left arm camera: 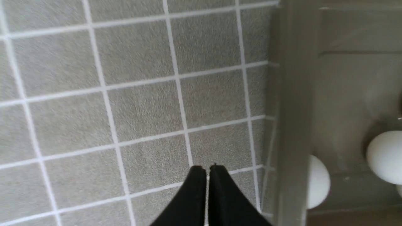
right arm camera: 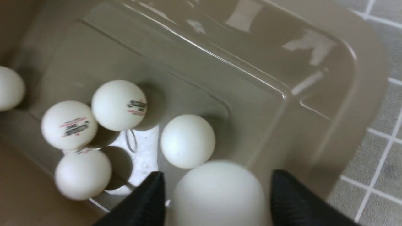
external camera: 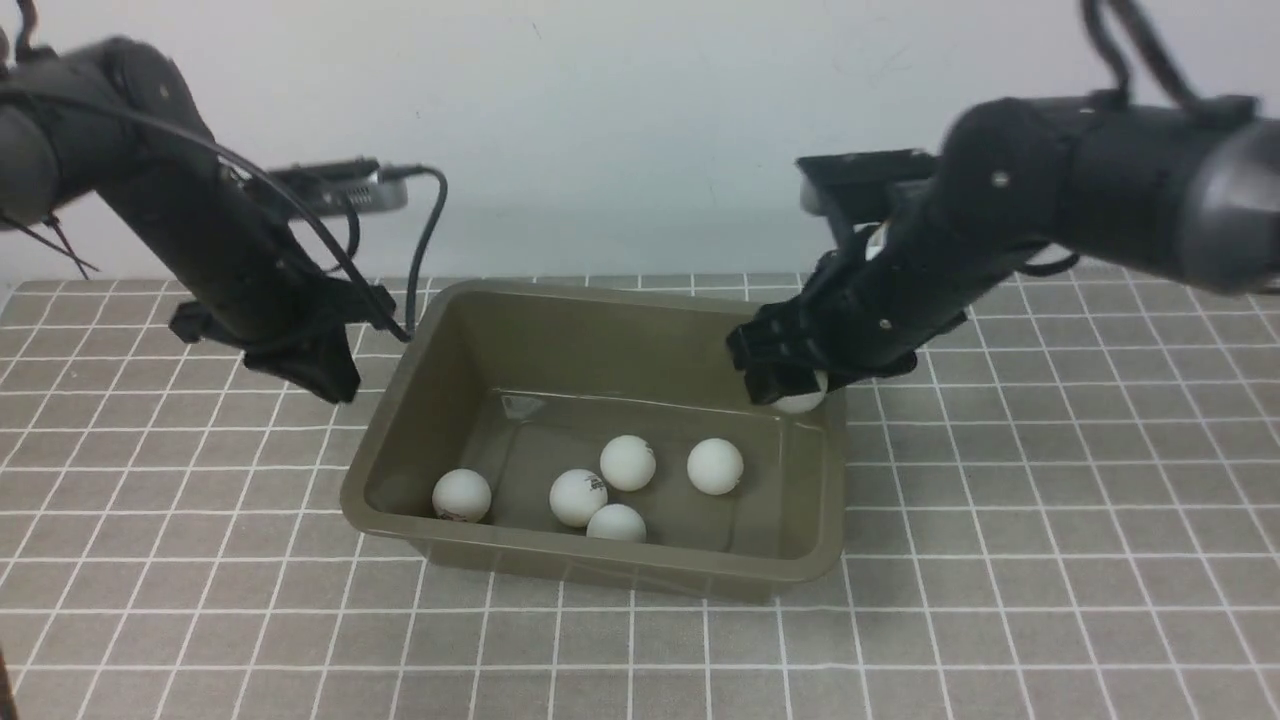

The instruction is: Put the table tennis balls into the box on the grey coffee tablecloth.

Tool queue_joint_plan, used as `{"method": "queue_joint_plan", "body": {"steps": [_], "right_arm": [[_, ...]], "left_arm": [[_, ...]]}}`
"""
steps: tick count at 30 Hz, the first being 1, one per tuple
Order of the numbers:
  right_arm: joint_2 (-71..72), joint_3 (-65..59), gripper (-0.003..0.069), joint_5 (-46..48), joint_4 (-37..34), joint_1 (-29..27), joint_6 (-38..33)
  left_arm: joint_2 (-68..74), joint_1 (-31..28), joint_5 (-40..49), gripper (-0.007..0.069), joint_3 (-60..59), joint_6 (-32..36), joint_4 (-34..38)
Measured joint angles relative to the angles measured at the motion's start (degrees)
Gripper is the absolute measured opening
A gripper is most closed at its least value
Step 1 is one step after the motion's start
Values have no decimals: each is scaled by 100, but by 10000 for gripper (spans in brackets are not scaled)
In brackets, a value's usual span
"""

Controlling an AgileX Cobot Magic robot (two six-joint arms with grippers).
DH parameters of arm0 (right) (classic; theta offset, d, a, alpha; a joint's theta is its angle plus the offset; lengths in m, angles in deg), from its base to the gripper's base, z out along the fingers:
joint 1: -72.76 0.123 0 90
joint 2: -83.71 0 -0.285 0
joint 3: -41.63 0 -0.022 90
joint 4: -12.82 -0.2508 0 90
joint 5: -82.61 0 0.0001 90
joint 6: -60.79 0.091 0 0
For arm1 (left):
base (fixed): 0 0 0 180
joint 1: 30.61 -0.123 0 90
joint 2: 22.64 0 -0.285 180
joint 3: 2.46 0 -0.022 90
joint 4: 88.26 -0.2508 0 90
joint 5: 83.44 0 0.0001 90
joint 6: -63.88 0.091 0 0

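Note:
The olive-grey box (external camera: 600,572) stands on the grey coffee tablecloth (external camera: 1050,500). Several white table tennis balls (external camera: 627,462) lie on its floor; they also show in the right wrist view (right arm camera: 118,105). My right gripper (external camera: 790,392) hangs over the box's right end, inside the rim. One more ball (right arm camera: 216,194) sits between its spread fingers (right arm camera: 292,197) with a thin gap on each side; in the front view this ball (external camera: 803,402) pokes out below the tips. My left gripper (external camera: 335,385) is shut and empty over the cloth, left of the box (left arm camera: 289,125).
The gridded cloth (left arm camera: 125,110) covers the whole table around the box. A pale wall stands behind. A black cable (external camera: 425,250) loops from the left arm near the box's back left corner. Two balls (left arm camera: 384,157) show inside the box in the left wrist view.

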Motion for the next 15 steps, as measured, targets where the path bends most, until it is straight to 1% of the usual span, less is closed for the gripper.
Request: {"method": "queue_joint_plan", "body": {"steps": [2,4,5,7,8,9,11,12,13,14,15], "right_arm": [[-139,350,488,429,115,0,59],[-147,652,529,889,318,0,89],[-147,652,529,889,318,0,89],[-63,938,536,1313,602,0,89],[104,1072,508,1660,870,0,89],[182,1087,481,1753,966,0,89],[536,1091,391,1955,1240,0,164],[800,1091,302,2009,1454,0,264],[899,1091,288,2017,1481,0,287],[1340,1075,175,2026,1643,0,458],[1596,1038,120,2026,1691,0,570]], "left_arm": [[48,11,106,-5,-14,130,161],[29,72,222,-5,-14,340,326],[21,80,227,-5,-14,354,335],[-48,130,256,-5,-14,428,346],[-173,161,256,-5,-14,435,395],[-268,161,256,-5,-14,429,400],[-518,148,256,-5,-14,425,360],[-675,143,274,-5,-14,425,317],[-709,143,275,-5,-14,425,307],[-1047,135,297,-5,-14,418,266],[-1172,136,309,-5,-14,413,251]]}}
